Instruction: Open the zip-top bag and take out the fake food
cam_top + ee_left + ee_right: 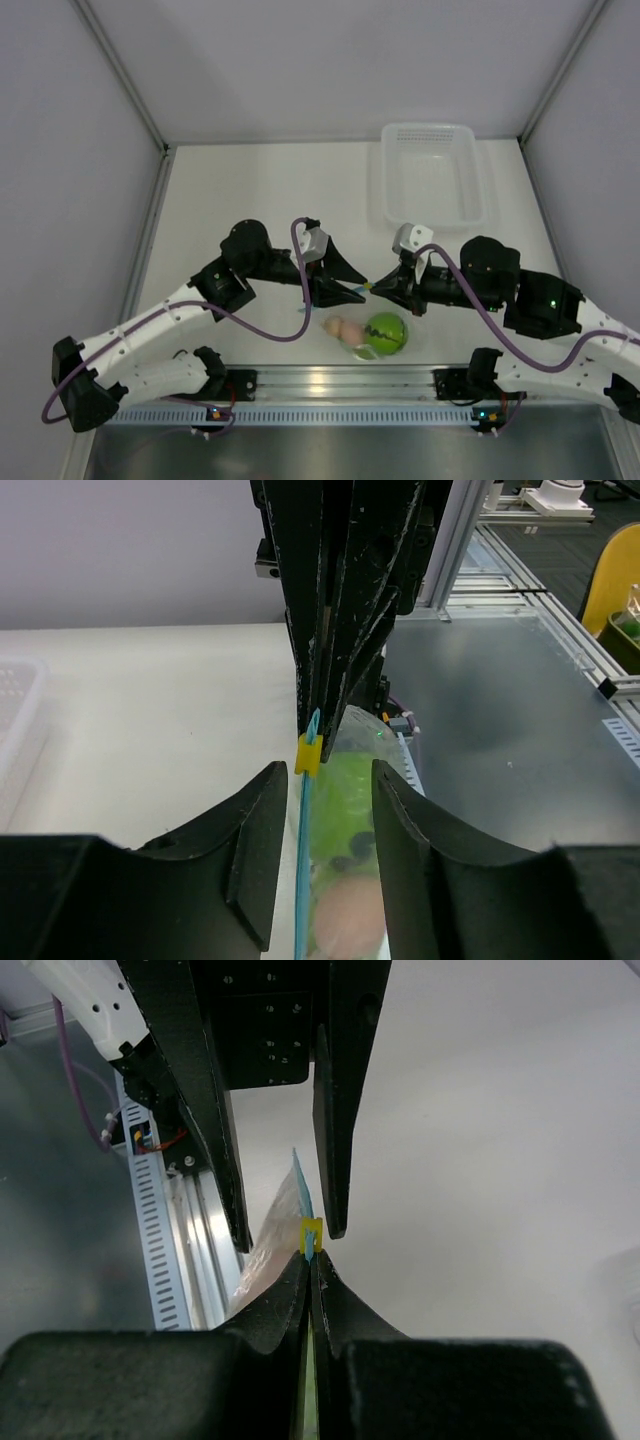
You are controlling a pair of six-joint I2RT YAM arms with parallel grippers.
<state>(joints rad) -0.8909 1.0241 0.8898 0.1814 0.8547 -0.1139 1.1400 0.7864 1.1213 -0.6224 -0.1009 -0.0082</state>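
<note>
Strip of zip-top bag (345,820) clamped by right end effector (311,1260); left end effector (327,775) released, straddling strip; fake food (386,334) contained inside.

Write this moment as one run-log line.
left end effector: open, astride zip strip | right end effector: shut on zip-top bag beside yellow slider | fake food: inside bag

Left arm (150,325) and right arm (540,300) bend inward; right gripper (312,1265) fingers pressed together, left gripper (328,780) fingers apparently apart.
</note>
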